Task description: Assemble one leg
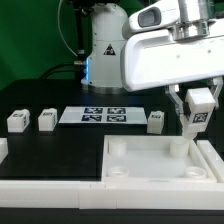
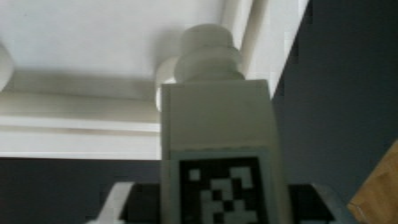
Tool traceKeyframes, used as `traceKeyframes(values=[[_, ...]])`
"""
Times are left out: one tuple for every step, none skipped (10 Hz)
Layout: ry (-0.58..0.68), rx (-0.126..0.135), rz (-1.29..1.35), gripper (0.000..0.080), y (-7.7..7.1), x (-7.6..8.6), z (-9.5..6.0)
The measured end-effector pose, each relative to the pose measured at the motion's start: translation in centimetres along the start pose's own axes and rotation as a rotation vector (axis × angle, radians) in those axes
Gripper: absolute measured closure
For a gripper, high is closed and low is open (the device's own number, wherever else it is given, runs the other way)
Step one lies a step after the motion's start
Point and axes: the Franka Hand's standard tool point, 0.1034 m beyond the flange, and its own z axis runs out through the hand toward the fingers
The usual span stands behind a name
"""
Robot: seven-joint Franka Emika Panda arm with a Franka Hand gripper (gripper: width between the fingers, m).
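Item: leg (image 1: 199,113), small white plastic block, tagged.
Location: aloft by the surface (image 1: 40,150) edge at the exterior view's right, over the panel (image 1: 150,165) corner.
End effector (image 1: 198,100): clamped on its flanks.
Handling, judged: light, rigid, smooth; grip the flat sides.

Exterior view faces the table (image 1: 60,150) from afar; wrist view hugs the leg (image 2: 214,120) both share

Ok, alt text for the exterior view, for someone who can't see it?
The gripper holds one leg over the far corner of the white panel, on the exterior view's right. Three more legs sit beside the marker board.
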Motion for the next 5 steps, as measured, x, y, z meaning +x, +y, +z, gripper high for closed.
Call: traceKeyframes(values=[[0.03,-0.009,-0.001,0.0509,0.2,0.1,0.0],[0.033,-0.01,-0.001,0.0509,0.2,0.1,0.1],[0.108,-0.032,-0.008,0.0509,0.7,0.6,-0.1],[0.201,-0.061,-0.016,0.0509,1.3,0.5,-0.1],[0.297,-0.091,-0.016,0.0509,2.0,0.3,-0.1]])
